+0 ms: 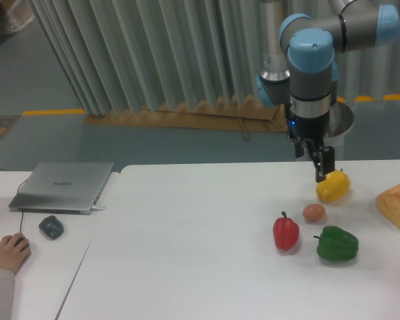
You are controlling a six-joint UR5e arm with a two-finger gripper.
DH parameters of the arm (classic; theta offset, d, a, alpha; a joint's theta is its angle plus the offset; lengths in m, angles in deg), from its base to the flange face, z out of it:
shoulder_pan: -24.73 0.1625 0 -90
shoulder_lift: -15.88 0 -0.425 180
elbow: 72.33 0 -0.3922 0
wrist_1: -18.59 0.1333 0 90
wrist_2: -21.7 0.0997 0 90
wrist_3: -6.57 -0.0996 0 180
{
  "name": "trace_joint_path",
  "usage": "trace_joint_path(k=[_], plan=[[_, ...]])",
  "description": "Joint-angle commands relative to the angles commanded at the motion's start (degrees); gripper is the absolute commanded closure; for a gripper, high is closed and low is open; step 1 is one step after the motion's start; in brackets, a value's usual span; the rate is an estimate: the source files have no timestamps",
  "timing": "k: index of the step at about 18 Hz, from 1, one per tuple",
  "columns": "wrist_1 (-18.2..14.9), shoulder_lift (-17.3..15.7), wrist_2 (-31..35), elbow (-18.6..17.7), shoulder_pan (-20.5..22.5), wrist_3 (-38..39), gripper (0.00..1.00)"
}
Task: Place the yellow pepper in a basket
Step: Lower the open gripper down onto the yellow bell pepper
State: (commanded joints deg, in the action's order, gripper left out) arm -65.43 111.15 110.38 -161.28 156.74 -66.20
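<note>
White table (200, 267) fills the lower part of the view, pale pleated curtain (153, 53) behind it, grey-green floor with a yellow line beyond. A strip of brown cardboard (187, 117) lies along the foot of the curtain.

Yellow pepper (333, 187) lies on the table at the right rear, glossy, dark stem at its top. No basket visible in view. Gripper (323, 168) hangs straight down from the arm, its dark fingertips (325, 175) at the pepper's upper left edge as seen in the image, touching it or clear of it; cannot tell which. From this angle the fingers overlap, but the jaws are spread wide. Pepper sits on the table, not lifted.

Just in front and left of the pepper: small pinkish-brown ball (313, 213), apart from it by a narrow gap. Further forward, red pepper (286, 232) upright with stem up, and green pepper (337, 243) to its right, lying on its side. At the right edge, orange-tan lumpy item (397, 205), partly cut off by the frame.

UR5e arm (311, 60) grey with light-blue joint caps, rising behind the table's rear edge.

Far left, on a separate desk: closed silver laptop (63, 187), a dark mouse-like object (51, 227), and a person's hand (9, 252) resting near the edge.
</note>
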Motion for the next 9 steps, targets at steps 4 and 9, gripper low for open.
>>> trace_joint_path(k=[4, 9], plan=[[0.0, 1.75, 1.14, 0.97, -0.26, 0.0, 0.0], [-0.88, 3.96, 2.46, 3.87, -1.93, 0.09, 0.0]])
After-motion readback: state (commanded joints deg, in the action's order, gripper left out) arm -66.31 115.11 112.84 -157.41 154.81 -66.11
